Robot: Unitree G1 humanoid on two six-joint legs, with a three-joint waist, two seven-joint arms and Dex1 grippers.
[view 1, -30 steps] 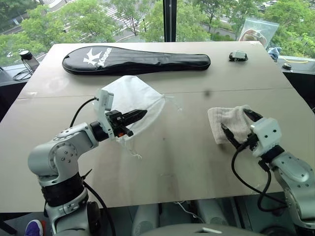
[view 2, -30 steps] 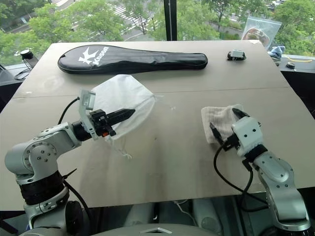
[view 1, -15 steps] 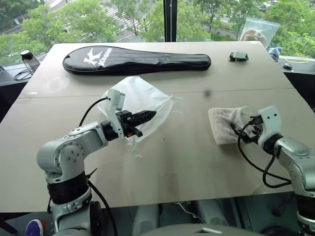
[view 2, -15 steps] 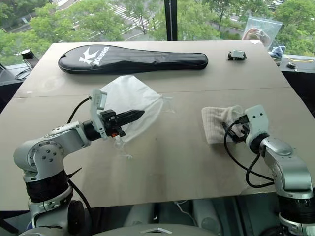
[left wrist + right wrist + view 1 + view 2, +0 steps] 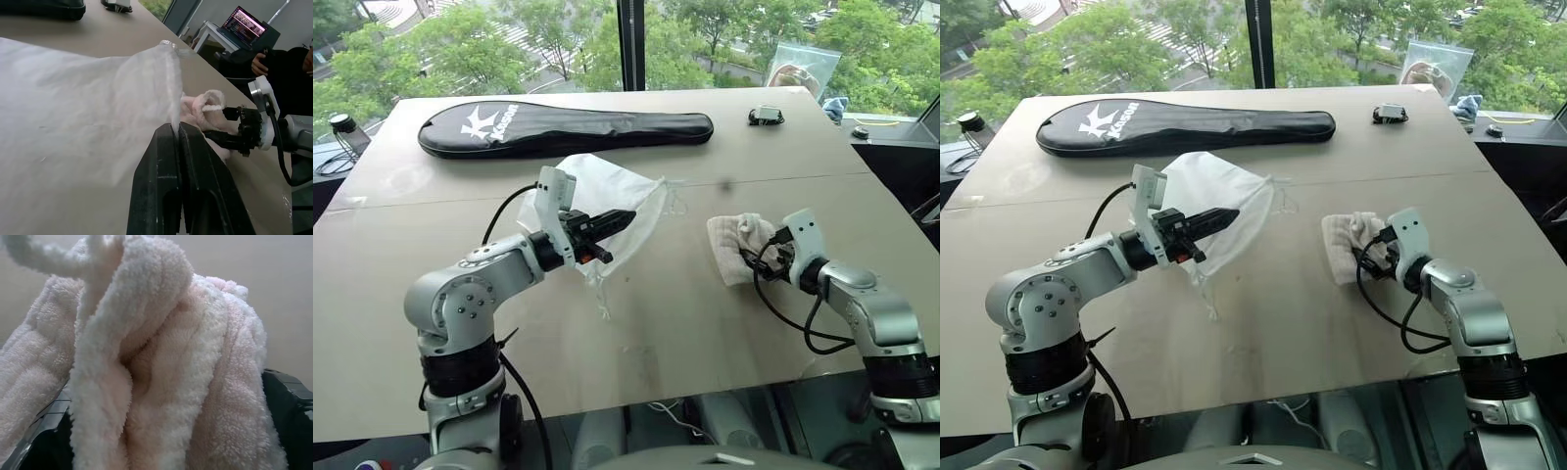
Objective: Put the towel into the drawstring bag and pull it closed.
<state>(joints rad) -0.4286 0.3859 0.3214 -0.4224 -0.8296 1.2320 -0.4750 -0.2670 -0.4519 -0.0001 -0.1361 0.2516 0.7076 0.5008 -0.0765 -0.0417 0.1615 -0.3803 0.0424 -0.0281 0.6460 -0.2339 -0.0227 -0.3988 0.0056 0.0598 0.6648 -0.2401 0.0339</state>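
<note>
The drawstring bag (image 5: 607, 191) is a thin white pouch held up off the table left of centre, with its cord (image 5: 603, 299) dangling. My left gripper (image 5: 628, 216) is shut on the fabric near the bag's mouth; the left wrist view shows its fingers (image 5: 166, 147) pinching the bag (image 5: 73, 122). The towel (image 5: 729, 245), a fluffy white cloth, lies bunched on the table to the right. My right gripper (image 5: 754, 259) is low at the towel's near side and open. In the right wrist view the towel (image 5: 156, 357) bulges between the two wide-set fingers (image 5: 288, 401).
A long black racket cover (image 5: 568, 127) lies across the far side of the table (image 5: 685, 323). A small black object (image 5: 765, 117) and a clear zip bag (image 5: 801, 69) are at the far right. A small dark device with a cable stands far left. A person (image 5: 288, 63) sits beyond a laptop (image 5: 247, 22).
My right gripper has dropped and pushed forward, so its open fingers now straddle the towel. My left gripper has carried the bag a little to the right. The camera has also shifted.
</note>
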